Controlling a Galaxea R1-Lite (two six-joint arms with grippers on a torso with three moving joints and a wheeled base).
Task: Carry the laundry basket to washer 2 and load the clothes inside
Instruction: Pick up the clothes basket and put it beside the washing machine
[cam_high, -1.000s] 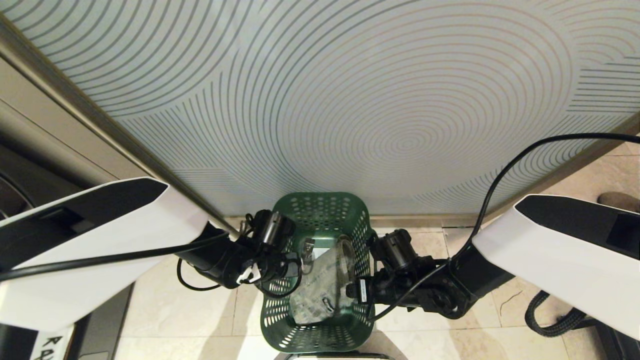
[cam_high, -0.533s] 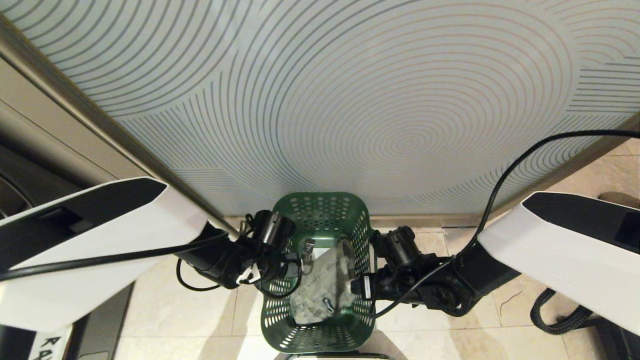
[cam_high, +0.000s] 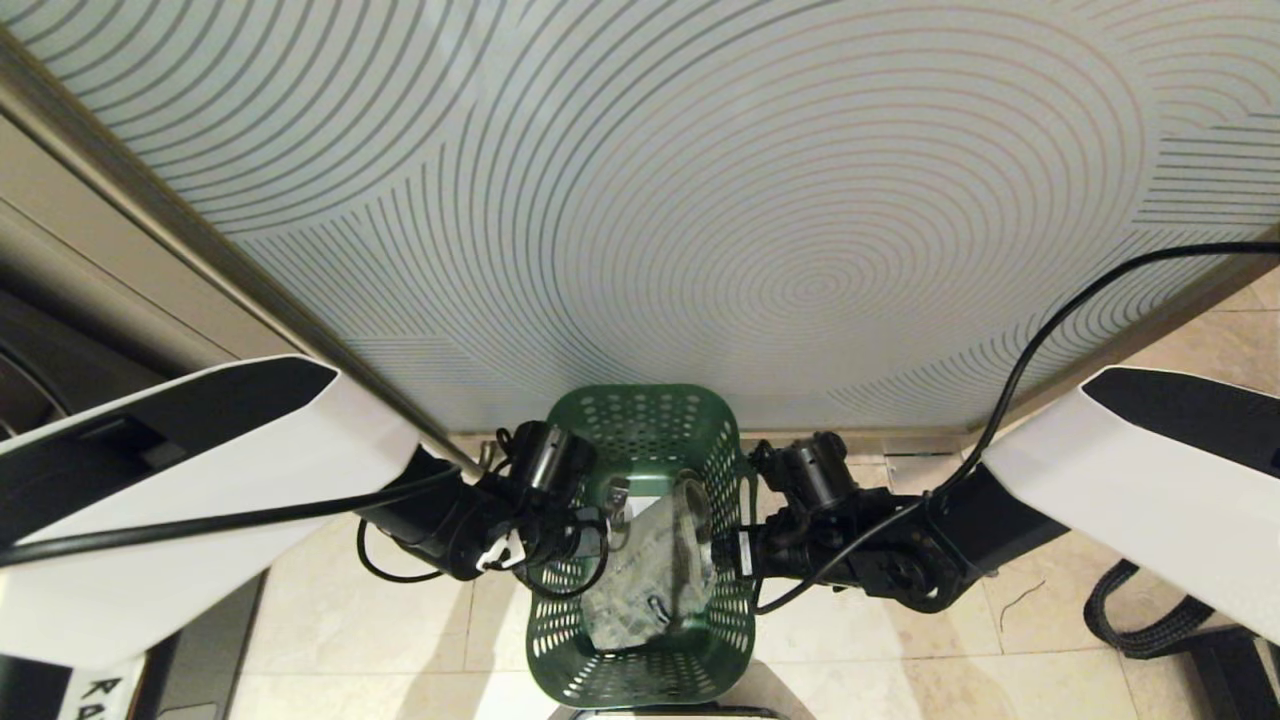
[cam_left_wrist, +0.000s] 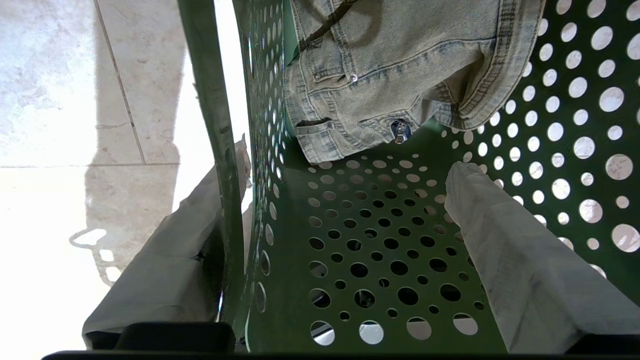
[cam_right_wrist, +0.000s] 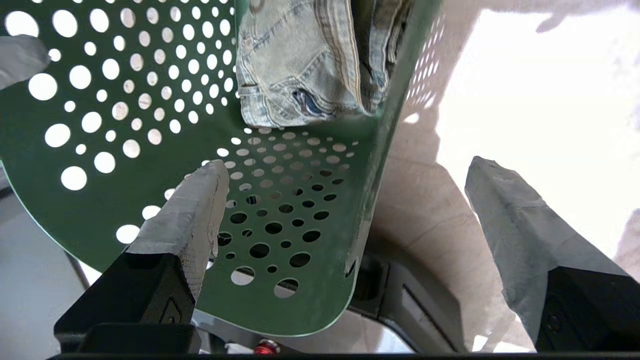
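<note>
The green perforated laundry basket stands on the floor right in front of me. A piece of light denim clothing lies inside it, and it also shows in the left wrist view and the right wrist view. My left gripper is open and straddles the basket's left wall, one finger outside and the other inside. My right gripper is open astride the right wall, with one finger inside and the other outside. Neither gripper is clamped on the rim. Washer 2 is out of view.
A frosted glass panel with concentric lines rises just behind the basket, framed by a metal post on the left. Beige floor tiles lie around it. A black corrugated hose lies at the right, and a dark machine base at the left.
My right arm has swung outward. Its gripper has slid a little further along the basket's right rim. The left arm and the basket have stayed put.
</note>
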